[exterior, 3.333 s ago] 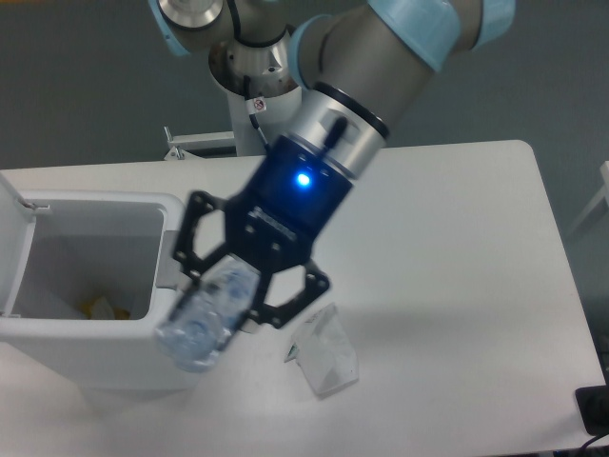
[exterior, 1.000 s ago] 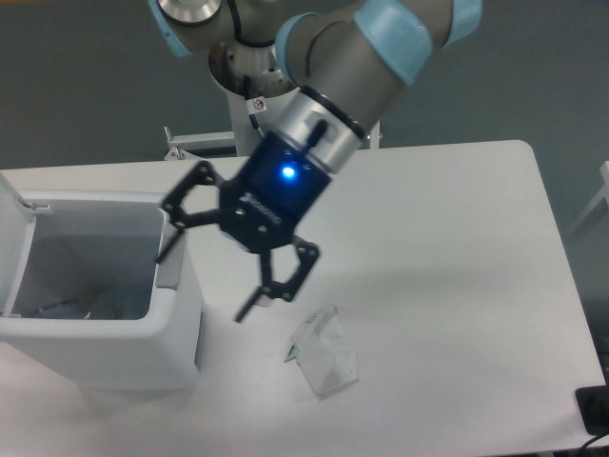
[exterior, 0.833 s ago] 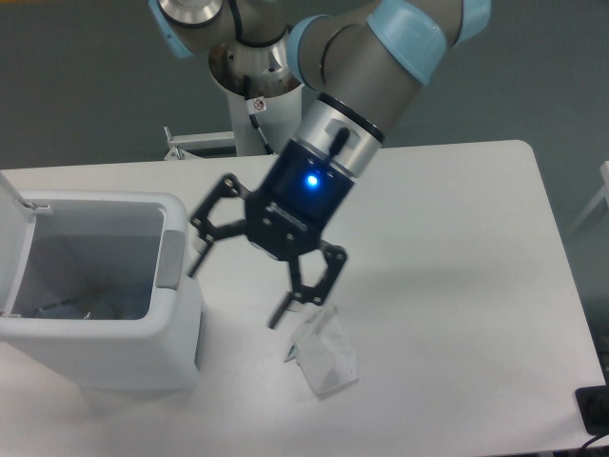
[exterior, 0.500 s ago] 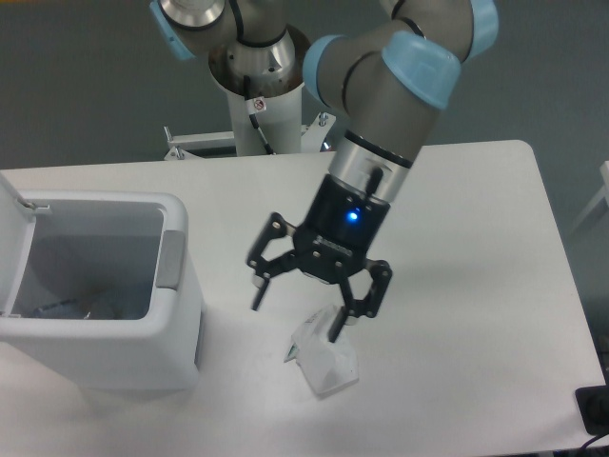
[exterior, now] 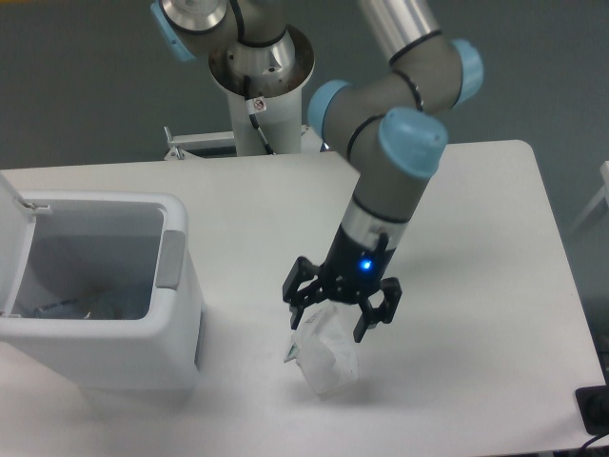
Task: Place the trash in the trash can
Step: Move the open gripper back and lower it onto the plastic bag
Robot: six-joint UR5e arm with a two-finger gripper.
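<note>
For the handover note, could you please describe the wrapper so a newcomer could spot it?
On the white table, right of the trash can, look under the end effector. The wrapper is crumpled and translucent-white, with a green corner.

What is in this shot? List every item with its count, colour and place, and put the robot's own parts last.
wrapper: one, translucent white with a green corner, crumpled on the table near the front edge, right of the trash can.
trash can: one, white with a grey latch panel, at the table's left end, lid open; something lies at the bottom, too dim to name.
table: one, white, filling most of the view.
dark object: one, black, at the lower right corner, cut off by the frame.
arm: one, grey with light blue joints, reaching down from the top.
gripper: one, black with a blue light, fingers open on either side of the wrapper's upper end.
</note>
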